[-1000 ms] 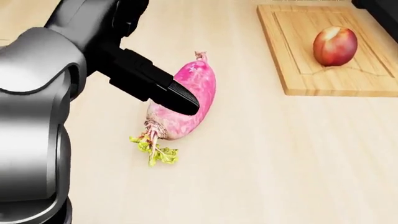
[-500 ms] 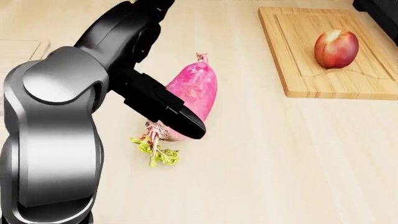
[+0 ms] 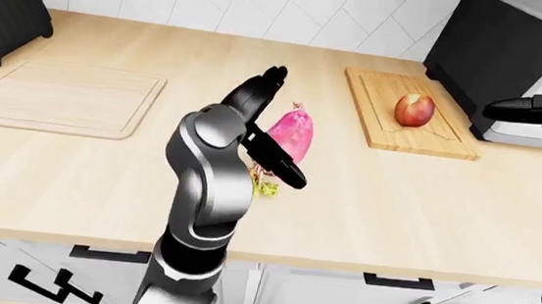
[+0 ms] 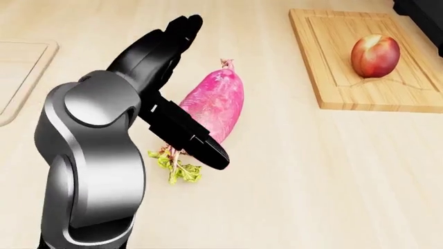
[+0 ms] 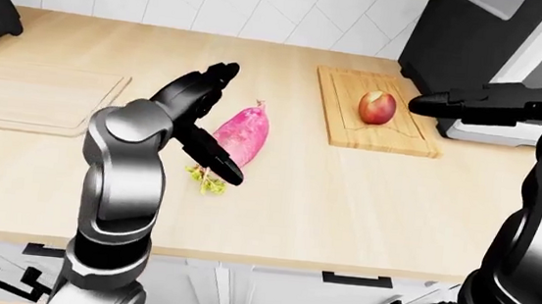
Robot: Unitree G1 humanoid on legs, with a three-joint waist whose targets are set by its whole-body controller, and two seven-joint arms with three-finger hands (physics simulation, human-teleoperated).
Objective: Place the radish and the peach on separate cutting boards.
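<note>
**Desk:** Set the scene.

**Photographer:** A tiled kitchen wall behind a pale wooden counter (image 3: 395, 200), white cabinets below. Two cutting boards lie on it: the empty board (image 3: 64, 97) at the left of the left-eye view, the far board (image 3: 406, 127) at the right, with the peach (image 3: 414, 110) already sitting on it.

**Desk:** And the radish?

**Photographer:** The radish (image 4: 213, 106) lies on the bare counter between the boards, on neither. Its long axis runs diagonally in the head view, root tip toward the top, leafy stub toward the bottom left.

**Desk:** Which hand is on it?

**Photographer:** The left hand (image 4: 173, 88) is beside it, fingers spread apart: two reach up past the radish's left flank, and the thumb (image 4: 197, 140) crosses its lower end. Nothing is clamped; contact cannot be confirmed. The right hand (image 5: 472, 105) hovers well off by the peach's board, fingers extended.

**Desk:** So the next move?

**Photographer:** Likely the left hand closes across the radish's width, then carries it left to the empty board.
</note>
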